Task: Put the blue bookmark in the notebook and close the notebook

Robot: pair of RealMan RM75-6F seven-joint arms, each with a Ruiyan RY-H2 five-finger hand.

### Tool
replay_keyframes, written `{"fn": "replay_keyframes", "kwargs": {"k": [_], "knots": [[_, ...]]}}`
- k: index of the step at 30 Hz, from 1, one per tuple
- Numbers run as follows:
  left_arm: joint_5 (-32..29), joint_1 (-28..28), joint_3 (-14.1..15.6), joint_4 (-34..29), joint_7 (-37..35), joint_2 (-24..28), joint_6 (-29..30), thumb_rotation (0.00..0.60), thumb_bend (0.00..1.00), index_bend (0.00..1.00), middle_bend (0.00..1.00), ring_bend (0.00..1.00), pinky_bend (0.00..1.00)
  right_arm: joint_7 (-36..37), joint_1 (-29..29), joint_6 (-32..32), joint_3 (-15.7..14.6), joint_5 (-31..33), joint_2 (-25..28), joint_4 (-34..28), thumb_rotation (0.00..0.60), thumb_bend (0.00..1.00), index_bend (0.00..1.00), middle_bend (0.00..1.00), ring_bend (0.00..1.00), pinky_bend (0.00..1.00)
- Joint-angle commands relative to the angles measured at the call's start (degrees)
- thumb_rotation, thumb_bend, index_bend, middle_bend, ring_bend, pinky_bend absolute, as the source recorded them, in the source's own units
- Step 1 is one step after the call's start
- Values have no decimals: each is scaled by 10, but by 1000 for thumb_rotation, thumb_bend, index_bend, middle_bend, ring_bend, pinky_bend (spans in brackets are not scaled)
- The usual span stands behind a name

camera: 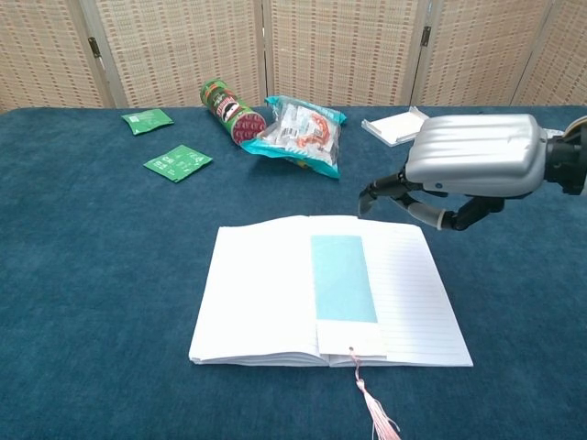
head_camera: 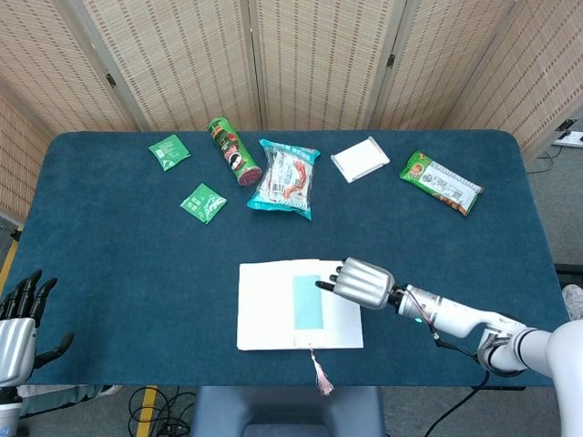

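Observation:
The notebook (head_camera: 270,309) (camera: 257,293) lies open near the table's front edge. The blue bookmark (head_camera: 307,301) (camera: 342,278) lies flat along its middle, its pink tassel (head_camera: 321,374) (camera: 376,412) hanging past the lower edge. My right hand (head_camera: 362,281) (camera: 470,163) hovers above the right page's far corner, palm down, fingers bent downward, holding nothing and clear of the paper. My left hand (head_camera: 18,320) shows only in the head view, at the far left above the table's front left corner, fingers spread and empty.
Along the back stand a green chip can (head_camera: 233,150), a snack bag (head_camera: 286,179), two small green packets (head_camera: 168,151) (head_camera: 203,201), a white pad (head_camera: 360,159) and a green snack packet (head_camera: 441,182). Dark blue cloth covers the table (head_camera: 118,255).

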Motion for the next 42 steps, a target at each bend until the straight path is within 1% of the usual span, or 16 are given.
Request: {"fn": "replay_keyframes", "kwargs": {"k": [1,4,8,13,17,20,25,27,32,35,38,39,40,41,42], "knots": [[0,-1,0,0,0,-1,-1,600,253,125,0,12,162,-16,1,-33,6,9,11,-28,600,711,278,741,813,845],[1,-1,1,1,0,-2,-2,600,253,125,0,13,162,-24,3,-54,8,11,13,-44,600,780,278,804,866,886],[0,-1,1,3,-3,-2,-2,600,253,124,0,13,162,-31,3,-74,14,15,17,-58,600,844,279,850,899,911],[2,-3,0,6,-6,-3,-3,600,253,125,0,12,162,-33,1,-96,18,18,17,-70,600,871,278,883,931,926],[14,-10,0,10,-9,-4,-5,600,253,125,0,12,162,-32,-7,-80,23,11,19,-73,600,867,278,886,933,929],[29,-23,-3,15,-12,-7,-13,600,253,125,0,12,162,-47,-16,-75,31,20,34,-84,600,821,279,886,933,929],[57,-53,-8,22,-26,-11,-36,600,253,127,0,12,162,-76,-33,-76,42,40,61,-113,600,711,278,886,934,929],[69,-65,-9,28,-38,-15,-47,600,253,128,0,13,162,-88,-42,-72,46,46,70,-123,600,648,278,886,935,929],[113,-111,-5,60,-73,-29,-86,600,244,128,0,13,162,-124,-75,-46,58,71,101,-153,600,428,278,860,926,929],[141,-141,1,87,-90,-46,-112,600,204,126,0,13,162,-147,-102,-20,66,86,118,-171,600,367,278,803,865,928],[168,-168,7,113,-94,-67,-132,600,197,123,0,13,162,-172,-129,3,75,106,134,-190,600,341,276,704,757,899],[176,-176,9,119,-91,-72,-137,600,197,121,0,13,162,-178,-138,9,77,113,138,-196,600,339,268,658,707,872],[182,-182,10,125,-88,-78,-141,600,197,119,0,13,162,-181,-146,16,79,119,142,-202,600,339,254,594,638,821],[189,-190,10,132,-85,-86,-145,600,197,117,0,13,162,-184,-157,25,82,128,146,-209,600,339,246,566,608,792],[194,-196,12,137,-81,-93,-149,600,197,116,0,13,162,-187,-165,30,84,134,150,-213,600,339,223,498,531,714]]}}
